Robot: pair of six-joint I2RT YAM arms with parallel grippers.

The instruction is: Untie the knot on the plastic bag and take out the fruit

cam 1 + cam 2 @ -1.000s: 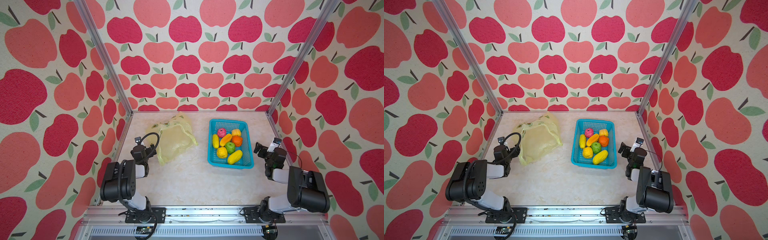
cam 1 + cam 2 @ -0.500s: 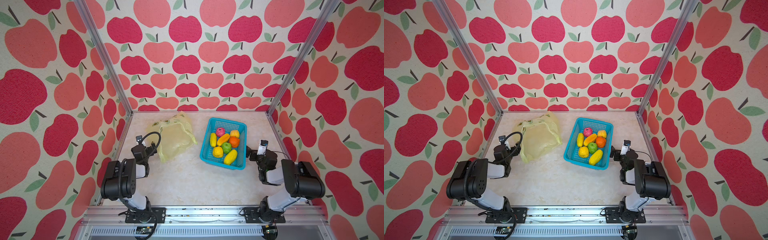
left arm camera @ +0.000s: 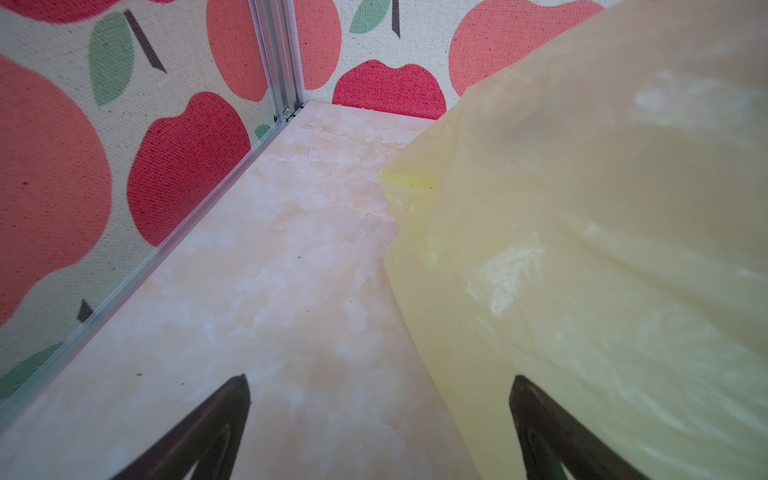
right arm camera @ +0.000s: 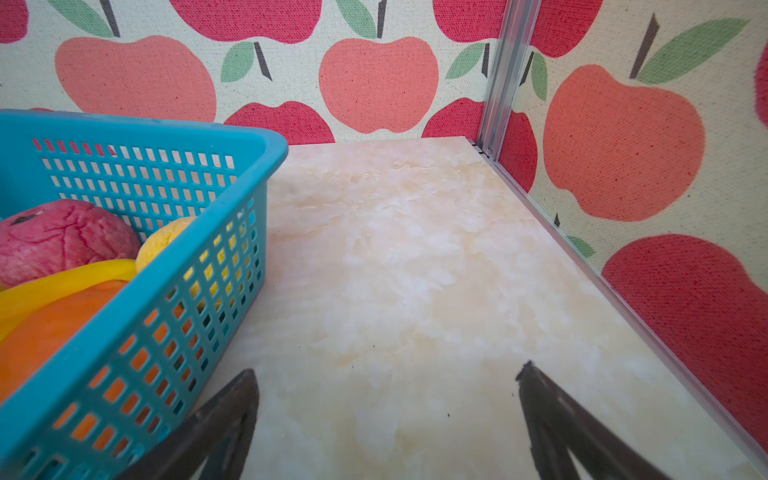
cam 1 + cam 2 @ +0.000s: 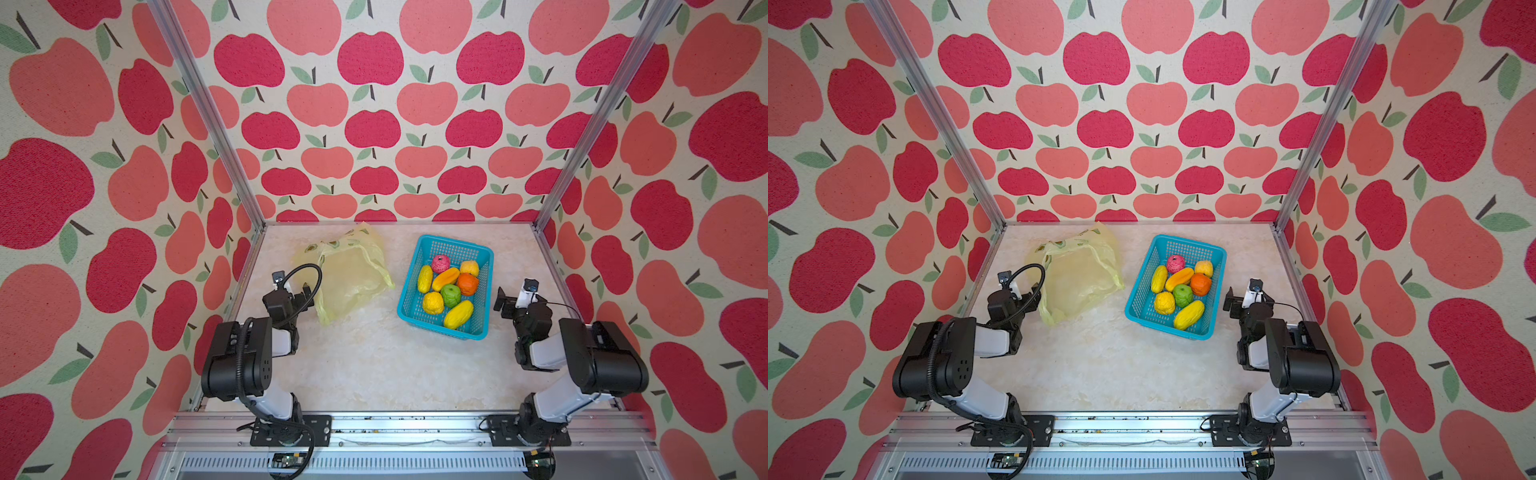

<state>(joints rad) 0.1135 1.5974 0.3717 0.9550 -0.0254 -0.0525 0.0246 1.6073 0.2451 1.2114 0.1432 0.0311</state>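
- Left end effector (image 5: 302, 293): fingers spread wide, holding nothing; in the left wrist view (image 3: 379, 380) one finger stands over bare surface while the other is in front of the bag film; it sits on the side of the bag turned away from the basket.
- Right end effector (image 5: 501, 301): fingers spread wide and empty; in the right wrist view (image 4: 386, 370) one finger is just beside the basket's perforated wall; whether they touch cannot be told.
- Plastic bag (image 5: 353, 282): thin, translucent yellow-green, lying loose and puffed up on the surface to the left of the basket in both top views (image 5: 1077, 282), apart from it; it fills much of the left wrist view (image 3: 582, 257).
- Handle loop (image 5: 376, 259): runs loose along the bag's edge facing the basket.
- Fruit (image 5: 451, 295): eight pieces inside the basket, pink, orange, green and several yellow, packed close together.
- Basket (image 5: 478, 330): turquoise, perforated, set at a slight angle, between the bag and the right end effector (image 5: 1183, 242); its rim shows in the right wrist view (image 4: 145, 126).
- Surface (image 5: 374, 365): pale marbled, bare in front of the basket.
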